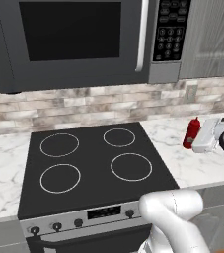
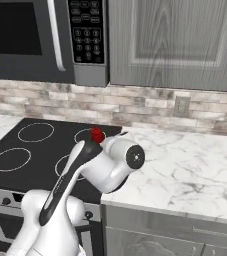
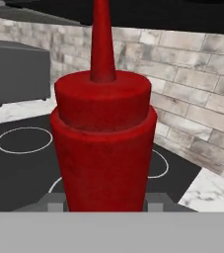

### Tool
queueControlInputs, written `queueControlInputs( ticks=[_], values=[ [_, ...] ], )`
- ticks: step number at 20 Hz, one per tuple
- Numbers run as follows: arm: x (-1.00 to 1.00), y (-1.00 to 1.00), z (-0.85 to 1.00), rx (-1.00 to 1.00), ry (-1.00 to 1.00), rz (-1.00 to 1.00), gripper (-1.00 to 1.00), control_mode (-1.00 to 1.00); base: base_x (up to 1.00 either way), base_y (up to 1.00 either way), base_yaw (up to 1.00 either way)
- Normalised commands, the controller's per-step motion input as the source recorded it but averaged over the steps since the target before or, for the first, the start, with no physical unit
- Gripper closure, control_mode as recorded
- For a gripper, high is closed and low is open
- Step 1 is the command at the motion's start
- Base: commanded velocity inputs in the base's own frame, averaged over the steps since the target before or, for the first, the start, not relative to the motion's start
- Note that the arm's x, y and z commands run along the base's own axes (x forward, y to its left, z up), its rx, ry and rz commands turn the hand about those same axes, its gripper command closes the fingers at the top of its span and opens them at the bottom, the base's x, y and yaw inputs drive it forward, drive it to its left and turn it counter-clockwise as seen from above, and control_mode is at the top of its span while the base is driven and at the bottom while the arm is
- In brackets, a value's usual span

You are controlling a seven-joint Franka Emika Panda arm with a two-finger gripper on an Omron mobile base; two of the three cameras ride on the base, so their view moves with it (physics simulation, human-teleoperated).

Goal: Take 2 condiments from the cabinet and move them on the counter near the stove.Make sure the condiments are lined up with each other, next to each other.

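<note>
While the gripper pinches a red squeeze bottle low on its body, the bottle stands upright just off the right edge of the stove, over the marble counter. The hand view looks straight at the bottle, whose barrel sits between the two finger tips with its nozzle pointing up; a low, level hold of this kind would keep the bottle vertical for setting down on its base. Whether the base already touches the counter cannot be told from these views. In the right base view the red cap peeps above the arm's wrist, close to the stove's far-right corner of black glass.

Judged from the task, this is the placing step for one condiment; a second bottle is not to be made out beside it, so its partner would later have to stand next to this one, in line with it.

Surroundings, relative to the stove: a microwave hangs directly above; a stone-tile backsplash runs behind; a grey wall cabinet with shut door hangs above and to the right; a wall socket sits to the right on the backsplash. Nothing stands on the counter stretch to the stove's right that would obstruct a set-down.
</note>
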Motion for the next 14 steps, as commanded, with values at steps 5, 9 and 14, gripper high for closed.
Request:
queueControlInputs(
  ticks=[5,9,14],
  values=[
    [0.36,-0.34,-0.4,-0.1,0.0,0.03,1.0,-1.0,0.0,0.0,0.0],
    [0.27,-0.35,-0.42,-0.07,0.0,0.03,1.0,-1.0,0.0,0.0,0.0],
    [0.18,-0.12,-0.3,-0.01,0.0,0.08,1.0,-1.0,0.0,0.0,0.0]
  ],
)
